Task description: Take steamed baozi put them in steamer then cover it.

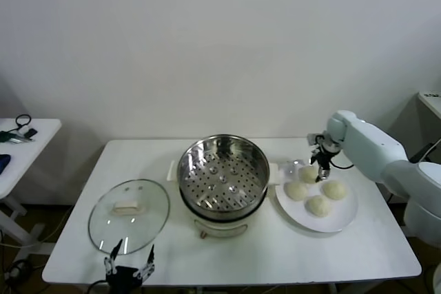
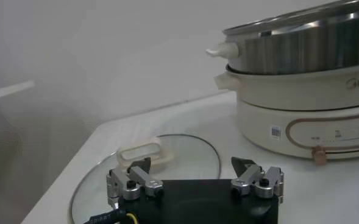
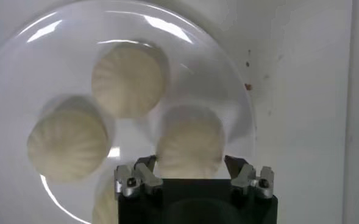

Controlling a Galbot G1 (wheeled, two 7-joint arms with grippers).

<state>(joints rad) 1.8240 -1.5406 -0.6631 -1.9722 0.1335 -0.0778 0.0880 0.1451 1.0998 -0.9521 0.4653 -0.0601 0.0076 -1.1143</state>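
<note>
Several steamed baozi lie on a white plate [image 1: 346, 221] at the right of the table. My right gripper [image 1: 316, 171] reaches down onto the bun at the back of the plate. In the right wrist view that baozi [image 3: 190, 140] sits between the right gripper's [image 3: 190, 161] fingertips, which are starting to close on it; it still rests on the plate [image 3: 243, 91]. Three more baozi [image 3: 129, 81] [image 3: 67, 146] lie near it. The steamer [image 1: 222, 170] stands open in the middle, its perforated tray bare. The glass cover [image 1: 129, 206] lies flat at the left. My left gripper [image 1: 129, 261] hangs open just in front of it.
The steamer's white base with side handles [image 2: 301, 115] rises close beside the left gripper [image 2: 191, 164], and the cover [image 2: 194, 149] lies under its fingertips. A side table [image 1: 24, 142] with small items stands far left. A few specks mark the tabletop [image 3: 247, 86] beside the plate.
</note>
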